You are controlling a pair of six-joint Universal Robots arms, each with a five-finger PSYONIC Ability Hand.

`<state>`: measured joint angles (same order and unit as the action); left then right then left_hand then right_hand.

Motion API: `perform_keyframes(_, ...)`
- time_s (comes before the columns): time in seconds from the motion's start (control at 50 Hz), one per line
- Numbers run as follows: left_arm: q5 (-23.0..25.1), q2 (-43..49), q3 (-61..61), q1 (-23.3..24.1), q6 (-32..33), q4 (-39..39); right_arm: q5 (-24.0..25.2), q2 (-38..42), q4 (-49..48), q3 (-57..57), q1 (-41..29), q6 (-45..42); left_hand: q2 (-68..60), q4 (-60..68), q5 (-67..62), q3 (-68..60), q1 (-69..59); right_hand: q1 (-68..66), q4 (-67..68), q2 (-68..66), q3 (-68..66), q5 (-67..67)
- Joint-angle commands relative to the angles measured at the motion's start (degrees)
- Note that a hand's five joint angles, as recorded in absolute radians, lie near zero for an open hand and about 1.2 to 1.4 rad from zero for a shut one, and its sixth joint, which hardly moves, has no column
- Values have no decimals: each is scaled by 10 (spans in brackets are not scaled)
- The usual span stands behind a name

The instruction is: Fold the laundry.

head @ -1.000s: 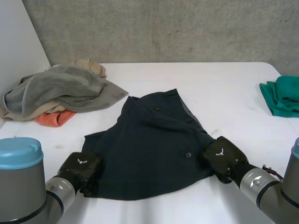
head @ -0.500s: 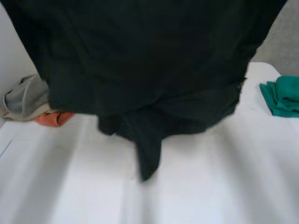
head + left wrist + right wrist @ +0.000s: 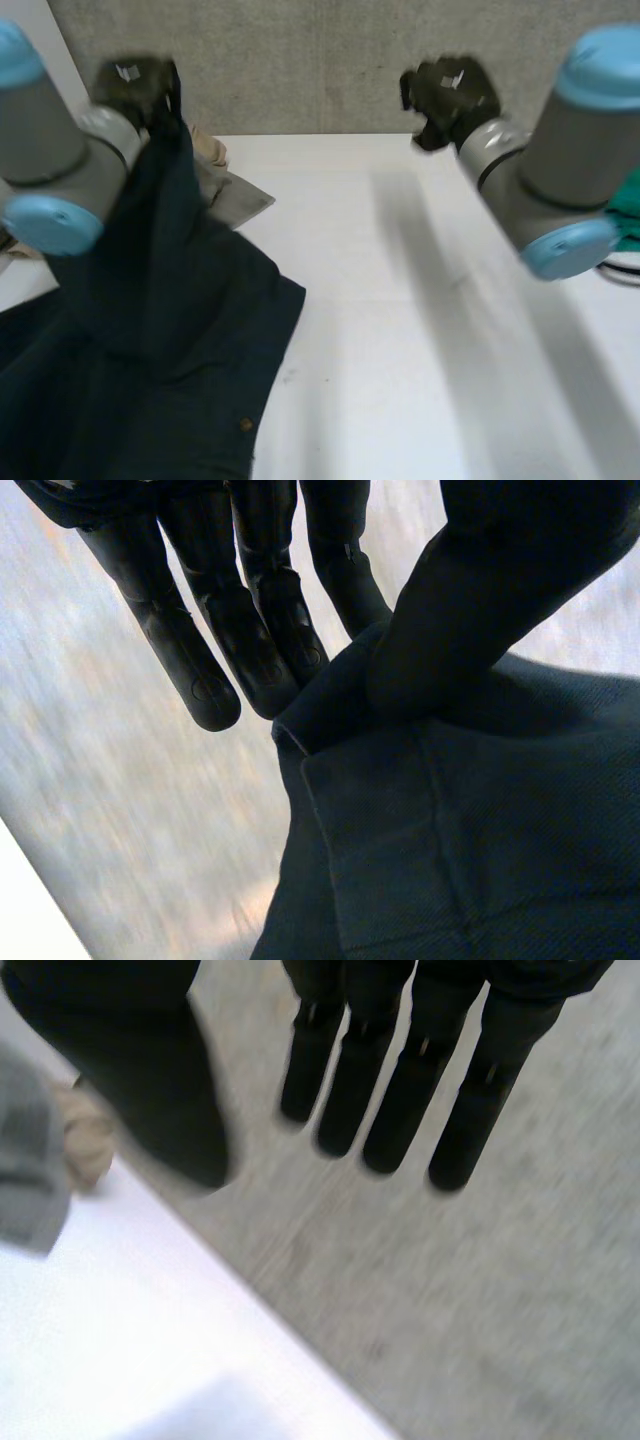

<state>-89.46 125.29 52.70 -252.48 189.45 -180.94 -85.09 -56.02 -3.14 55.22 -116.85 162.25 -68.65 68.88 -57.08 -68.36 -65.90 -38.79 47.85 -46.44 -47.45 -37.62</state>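
A dark navy garment point(image 3: 170, 330) hangs from my left hand point(image 3: 135, 85), which is raised high at the table's far left. Its lower part lies bunched on the white table point(image 3: 400, 330) near the front left. In the left wrist view the thumb point(image 3: 480, 590) pinches a hemmed edge of the garment point(image 3: 450, 830) against the fingers point(image 3: 250, 600). My right hand point(image 3: 450, 95) is raised at the far middle, apart from the cloth. In the right wrist view its fingers point(image 3: 400, 1060) are straight, the thumb stands apart, and nothing is between them.
A grey towel point(image 3: 240, 195) and a beige cloth point(image 3: 210, 150) lie at the back left, partly behind the hanging garment. A teal cloth point(image 3: 628, 200) shows at the right edge behind my right arm. A concrete wall point(image 3: 300, 60) bounds the table's far side.
Both hands rose from the front corners of the flat garment. The right hand let go, and the garment now hangs from the left hand alone, swung to the left.
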Motion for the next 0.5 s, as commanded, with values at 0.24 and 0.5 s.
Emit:
perform_keyframes(0.24,-4,-75,137,-39,6,-25,79,92,132,-5,-45,246,-113,111,-129,-116,-141,288,-379,364,374,376)
perform_keyframes(0.5,78,-370,333,-44,-1,-27,83,250,179,-180,-139,345,-113,111,-129,-116,-141,276,-367,353,363,364)
